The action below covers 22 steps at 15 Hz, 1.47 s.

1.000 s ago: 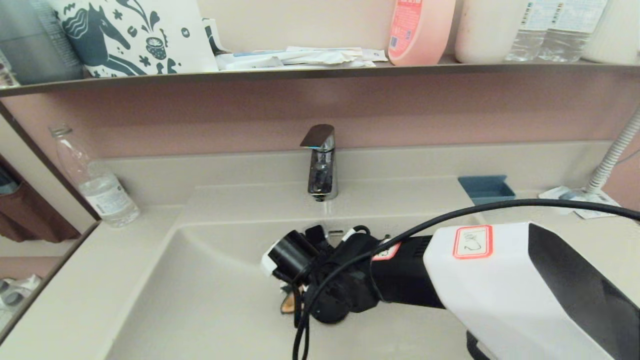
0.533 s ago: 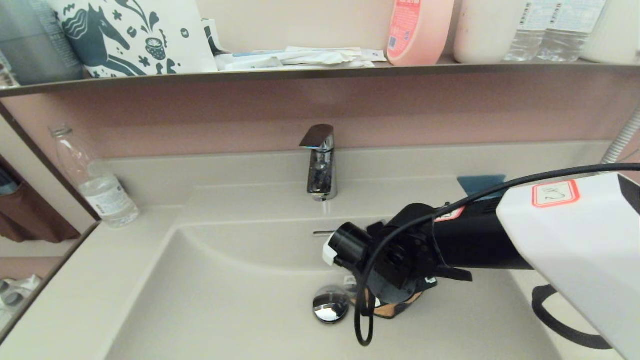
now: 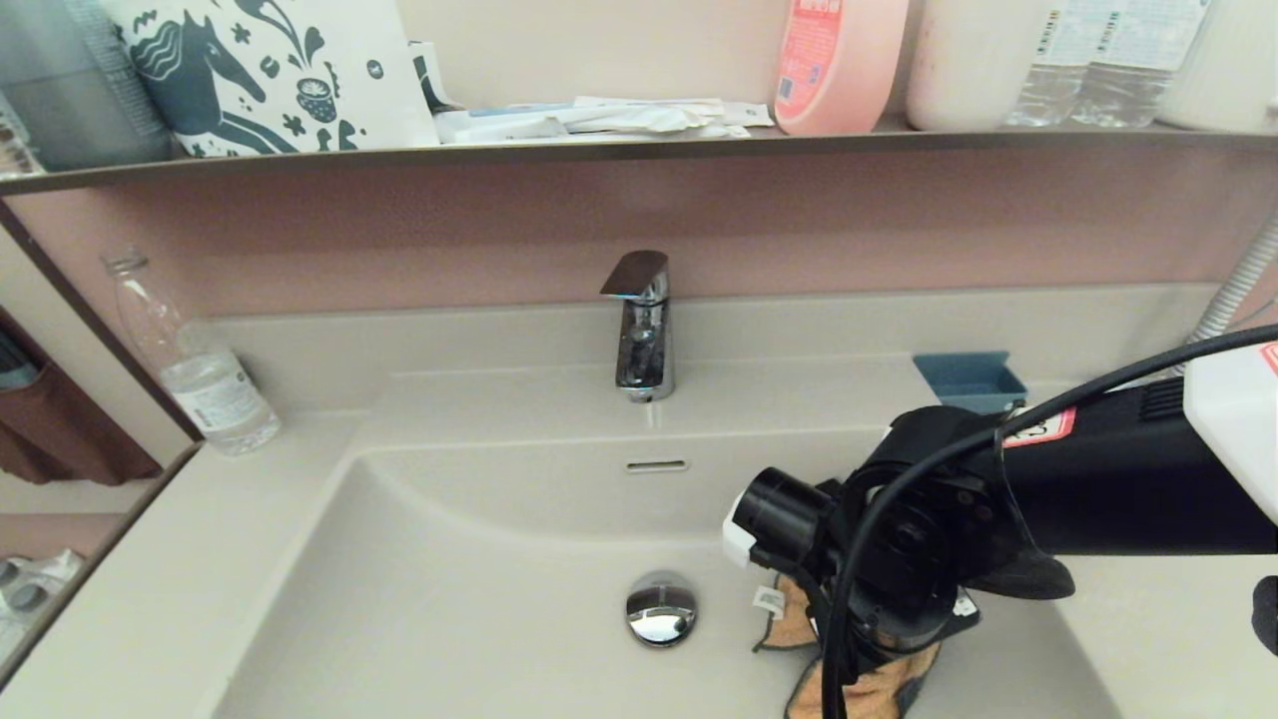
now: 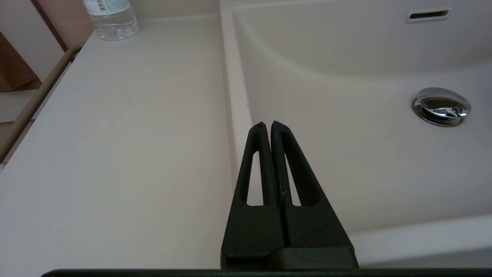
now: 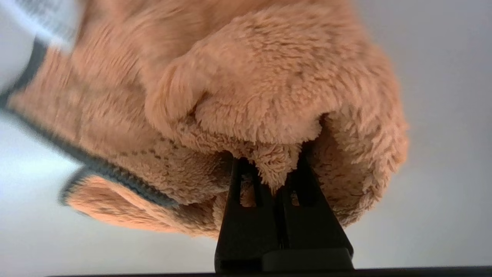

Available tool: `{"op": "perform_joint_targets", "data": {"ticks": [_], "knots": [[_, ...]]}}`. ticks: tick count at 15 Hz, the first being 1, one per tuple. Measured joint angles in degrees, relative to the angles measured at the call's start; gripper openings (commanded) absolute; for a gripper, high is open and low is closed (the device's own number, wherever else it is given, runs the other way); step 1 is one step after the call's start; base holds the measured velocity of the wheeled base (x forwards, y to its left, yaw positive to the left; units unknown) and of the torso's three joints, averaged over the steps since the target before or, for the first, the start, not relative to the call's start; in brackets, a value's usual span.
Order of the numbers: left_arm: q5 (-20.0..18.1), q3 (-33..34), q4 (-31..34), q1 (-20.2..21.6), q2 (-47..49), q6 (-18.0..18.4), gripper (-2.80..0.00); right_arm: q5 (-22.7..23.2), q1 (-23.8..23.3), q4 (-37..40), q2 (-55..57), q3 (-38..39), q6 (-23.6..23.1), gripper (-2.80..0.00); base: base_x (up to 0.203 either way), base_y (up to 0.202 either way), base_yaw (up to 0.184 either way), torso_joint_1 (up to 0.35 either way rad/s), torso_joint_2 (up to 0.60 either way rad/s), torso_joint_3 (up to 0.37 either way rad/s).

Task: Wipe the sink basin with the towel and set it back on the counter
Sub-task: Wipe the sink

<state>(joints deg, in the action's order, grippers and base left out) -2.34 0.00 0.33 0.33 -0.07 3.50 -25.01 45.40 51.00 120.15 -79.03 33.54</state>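
Note:
The cream sink basin [image 3: 469,599] fills the lower head view, with its chrome drain plug [image 3: 660,611] and slot overflow [image 3: 656,465]. My right arm reaches into the basin's right part; its gripper [image 5: 275,169] is shut on the fluffy orange towel [image 5: 246,88], which is pressed on the basin floor. The towel [image 3: 864,684] peeks out under the wrist, right of the drain, white tag showing. My left gripper [image 4: 267,125] is shut and empty over the basin's left rim, out of the head view. The counter [image 4: 115,146] stretches left of the basin.
A chrome faucet [image 3: 641,325] stands behind the basin. A clear water bottle [image 3: 195,364] sits on the left counter, a blue tray [image 3: 968,379] on the right. The dark shelf [image 3: 639,150] above holds a printed bag, leaflets and bottles. A black cable [image 3: 1098,394] arcs over my right arm.
My right arm has swept the towel from the basin's middle to the right, past the drain plug, which is now uncovered. The left arm has not moved.

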Motion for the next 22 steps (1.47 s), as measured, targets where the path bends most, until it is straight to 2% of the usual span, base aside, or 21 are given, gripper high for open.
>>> {"op": "perform_joint_targets", "data": {"ticks": [5, 10, 13, 15, 19, 22], "knots": [[0.0, 0.0, 0.01, 0.0, 0.0, 0.0, -2.8, 10.7, 7.61, 0.61, 2.53, -3.1, 2.72, -2.8, 0.0, 0.0, 0.0, 0.0, 0.0, 0.0], [-0.02, 0.0, 0.02, 0.0, 0.0, 0.0, -2.8, 18.2, 14.52, 0.02, 7.4, -16.71, 2.71, -2.8, 0.0, 0.0, 0.0, 0.0, 0.0, 0.0], [0.0, 0.0, 0.0, 0.0, 0.0, 0.0, -2.8, 20.1, 15.77, -0.21, 12.79, -28.44, 2.58, -2.8, 0.0, 0.0, 0.0, 0.0, 0.0, 0.0], [0.0, 0.0, 0.02, 0.0, 0.0, 0.0, -2.8, 20.8, 16.45, -4.51, 16.34, -32.9, 1.86, -2.8, 0.0, 0.0, 0.0, 0.0, 0.0, 0.0], [-0.02, 0.0, 0.02, 0.0, 0.0, 0.0, -2.8, 20.67, 16.59, -17.85, 19.56, -34.34, 0.27, -2.8, 0.0, 0.0, 0.0, 0.0, 0.0, 0.0], [-0.02, 0.0, 0.02, -0.02, 0.0, 0.0, -2.8, 17.98, 15.14, -27.99, 20.83, -34.37, -1.62, -2.8, 0.0, 0.0, 0.0, 0.0, 0.0, 0.0]]}}
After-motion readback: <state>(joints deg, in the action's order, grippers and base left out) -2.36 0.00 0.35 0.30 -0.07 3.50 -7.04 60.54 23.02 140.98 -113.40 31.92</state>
